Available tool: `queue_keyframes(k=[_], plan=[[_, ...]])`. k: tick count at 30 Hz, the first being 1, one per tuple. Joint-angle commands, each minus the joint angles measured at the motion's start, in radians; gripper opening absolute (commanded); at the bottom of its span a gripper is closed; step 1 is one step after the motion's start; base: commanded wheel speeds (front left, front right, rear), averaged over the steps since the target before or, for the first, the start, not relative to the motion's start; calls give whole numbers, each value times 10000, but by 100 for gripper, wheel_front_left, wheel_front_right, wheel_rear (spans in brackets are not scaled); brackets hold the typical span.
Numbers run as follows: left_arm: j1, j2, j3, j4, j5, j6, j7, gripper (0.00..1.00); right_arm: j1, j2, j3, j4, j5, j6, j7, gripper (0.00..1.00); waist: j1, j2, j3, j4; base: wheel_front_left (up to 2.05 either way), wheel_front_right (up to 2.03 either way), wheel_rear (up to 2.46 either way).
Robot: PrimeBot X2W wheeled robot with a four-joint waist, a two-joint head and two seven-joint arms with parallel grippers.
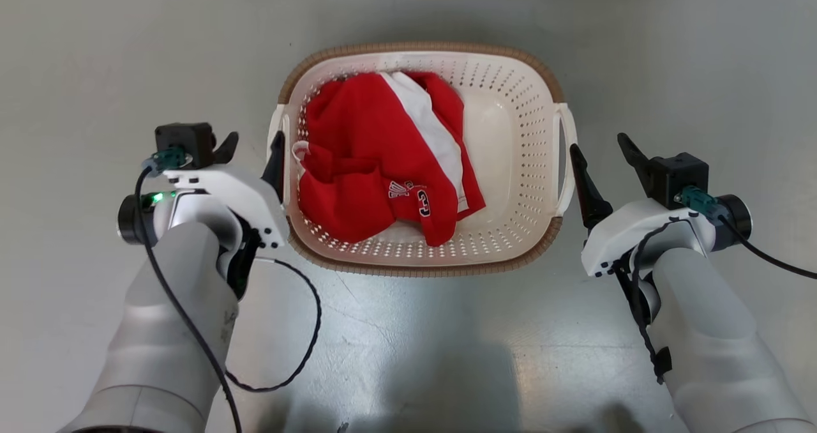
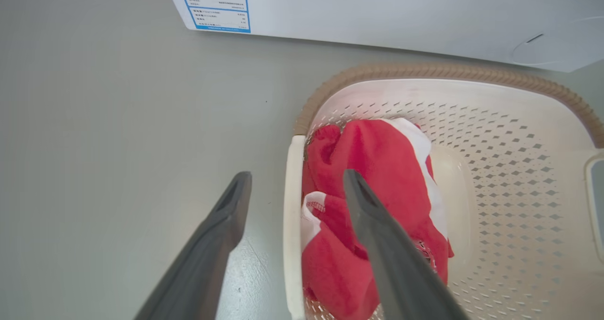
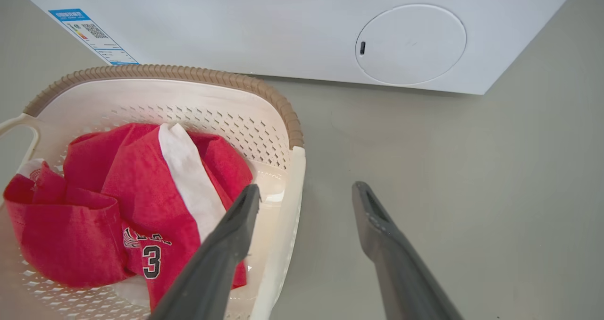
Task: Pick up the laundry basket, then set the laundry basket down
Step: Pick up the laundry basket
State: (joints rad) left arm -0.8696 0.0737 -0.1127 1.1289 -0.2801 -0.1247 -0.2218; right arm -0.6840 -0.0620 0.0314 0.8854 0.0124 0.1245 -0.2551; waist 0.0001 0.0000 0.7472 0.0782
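The cream-white laundry basket [image 1: 421, 50] with its brown rim stands on the grey floor, holding a red and white garment [image 1: 370, 158]. My left gripper [image 1: 252, 149] is open and straddles the basket's left handle [image 2: 292, 192], one finger inside over the garment [image 2: 377, 159] and one outside. On the other side my right gripper [image 1: 603, 152] is open too, its jaws on either side of the right handle [image 3: 288, 216]. Neither gripper's fingers press the handle. The basket rim [image 2: 424, 70] [image 3: 165, 70] curves behind both pairs of fingers.
A white washer [image 3: 283, 27] [image 2: 377, 8] stands just beyond the basket, with a round hatch [image 3: 410, 44] and a label [image 2: 219, 6]. Bare grey floor [image 1: 96, 69] lies left, right and in front. A black cable [image 1: 306, 331] hangs off my left arm.
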Motion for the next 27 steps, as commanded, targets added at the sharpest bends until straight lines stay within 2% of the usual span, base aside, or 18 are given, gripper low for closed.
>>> queue_keyframes(k=[1, 27], plan=[[-57, 319, 77, -3, -106, -56, -127, 100, -78, 118, 233, -102, 80, 62, -66, 100, -1, 0, 132, 32, 0, 0, 0], [-1177, 250, -1067, 1167, -458, -59, -255, 100, -867, 118, 735, 363, -3, 62, -66, 100, -1, 0, 1301, 60, 0, 0, 0]])
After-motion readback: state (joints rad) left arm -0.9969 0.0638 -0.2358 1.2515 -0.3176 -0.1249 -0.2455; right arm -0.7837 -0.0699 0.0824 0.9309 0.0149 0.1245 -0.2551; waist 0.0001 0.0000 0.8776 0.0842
